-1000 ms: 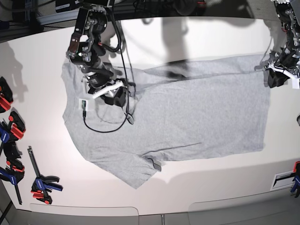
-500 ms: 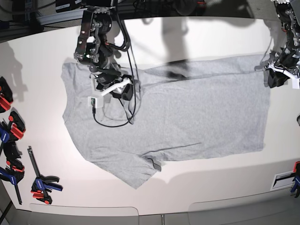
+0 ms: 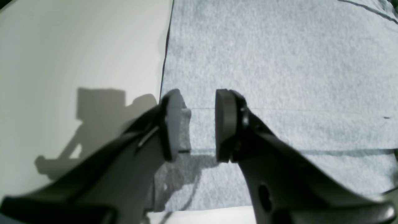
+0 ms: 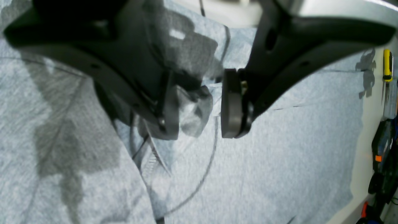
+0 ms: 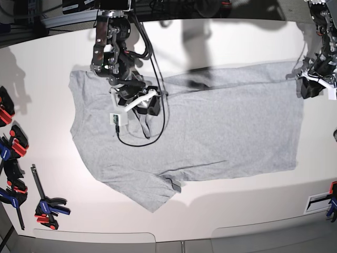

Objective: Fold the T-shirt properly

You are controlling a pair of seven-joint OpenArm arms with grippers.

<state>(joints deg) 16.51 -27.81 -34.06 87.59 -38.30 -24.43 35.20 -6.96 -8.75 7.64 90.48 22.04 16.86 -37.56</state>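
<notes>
1. Right gripper (image 4: 199,107) hung low over the T-shirt (image 5: 210,132) near the upper sleeve, jaws parted. A little fold of grey cloth sat between them, touching the left pad, but I couldn't tell if it was really held.
2. Left gripper (image 3: 194,124) was at the hem corner, jaws partly open with nothing pinched, one pad right at the cloth's edge.
3. Shirt lay partly folded, a long strip along its far side, across the white table (image 5: 237,42), one sleeve toward the clamps (image 5: 47,208).
4. My guess: light, floppy cotton with zero stiffness, so it'd sag and bunch. Hems, corners and seams looked like the places to grab.
</notes>
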